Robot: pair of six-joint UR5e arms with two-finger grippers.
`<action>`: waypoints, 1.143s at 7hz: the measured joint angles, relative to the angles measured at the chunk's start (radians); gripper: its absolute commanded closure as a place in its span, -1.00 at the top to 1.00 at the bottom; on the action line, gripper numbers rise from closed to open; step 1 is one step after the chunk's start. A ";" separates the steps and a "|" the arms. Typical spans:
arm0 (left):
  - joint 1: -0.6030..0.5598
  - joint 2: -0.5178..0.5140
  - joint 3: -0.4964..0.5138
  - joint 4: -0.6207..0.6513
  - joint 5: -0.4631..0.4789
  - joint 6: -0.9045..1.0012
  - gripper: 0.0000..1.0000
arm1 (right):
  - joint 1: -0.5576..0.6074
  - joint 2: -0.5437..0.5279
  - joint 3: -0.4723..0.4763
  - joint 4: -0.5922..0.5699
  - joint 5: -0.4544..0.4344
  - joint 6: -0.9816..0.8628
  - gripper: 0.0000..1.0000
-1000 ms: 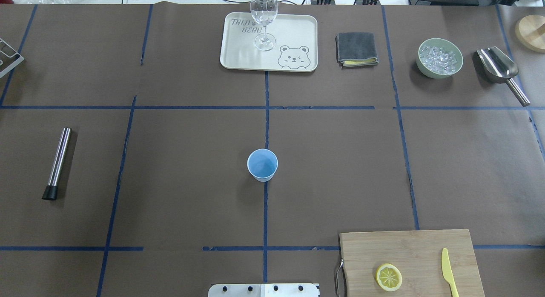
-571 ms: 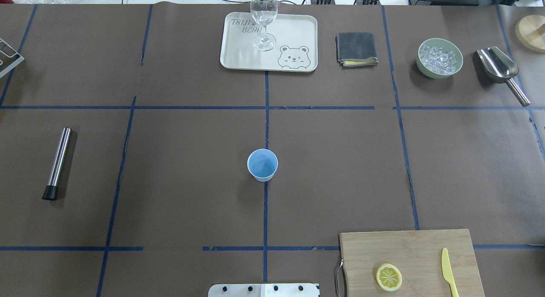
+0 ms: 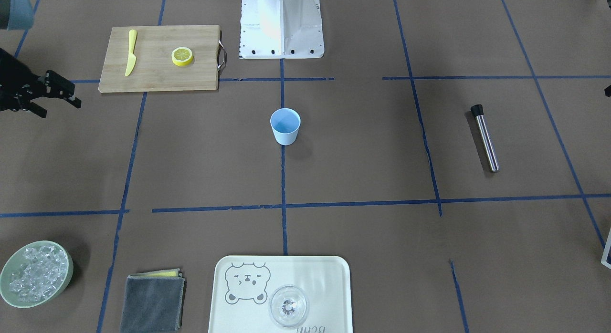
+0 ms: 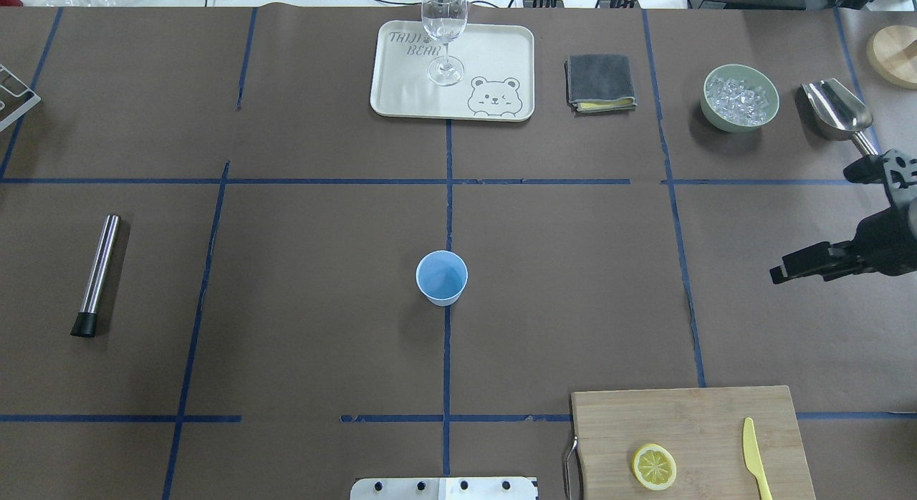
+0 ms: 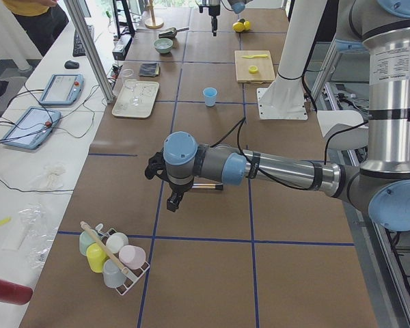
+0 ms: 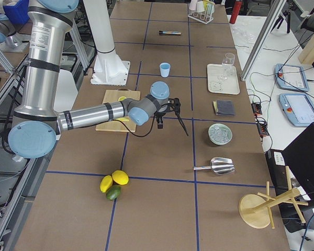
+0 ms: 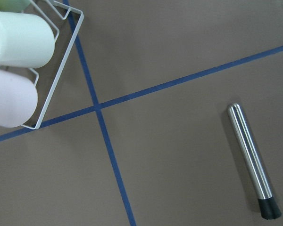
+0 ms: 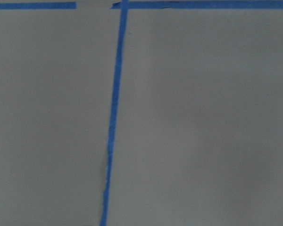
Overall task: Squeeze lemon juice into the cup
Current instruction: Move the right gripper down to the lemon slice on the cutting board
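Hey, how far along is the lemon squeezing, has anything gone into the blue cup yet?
Done: nothing yet. The lemon lies on the cutting board near the knife, and the cup mid-table shows only its blue inside. In hand: the right gripper hovers open and empty over bare table, apart from both. Left: pick up the lemon, carry it over the cup, squeeze.

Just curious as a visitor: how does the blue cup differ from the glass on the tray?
The cup is opaque blue; the glass is clear. The cup is a tumbler; the glass has a stem. The cup stands on the table; the glass on a tray. Both are upright.
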 measured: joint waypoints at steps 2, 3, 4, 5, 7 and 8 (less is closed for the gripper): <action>0.001 0.000 0.003 -0.003 -0.003 0.001 1.00 | -0.225 -0.004 0.112 0.006 -0.136 0.241 1.00; 0.001 0.000 0.005 -0.004 -0.004 0.003 1.00 | -0.366 -0.004 0.151 0.006 -0.242 0.358 1.00; 0.001 0.000 0.006 -0.005 -0.004 0.005 1.00 | -0.533 -0.003 0.183 0.003 -0.396 0.479 1.00; 0.001 0.001 0.006 -0.006 -0.004 0.006 1.00 | -0.690 -0.003 0.205 -0.012 -0.561 0.578 1.00; 0.001 0.002 0.006 -0.005 -0.004 0.007 1.00 | -0.869 0.001 0.218 -0.091 -0.741 0.691 1.00; 0.001 0.004 0.006 -0.005 -0.004 0.007 1.00 | -0.914 0.001 0.218 -0.113 -0.784 0.728 1.00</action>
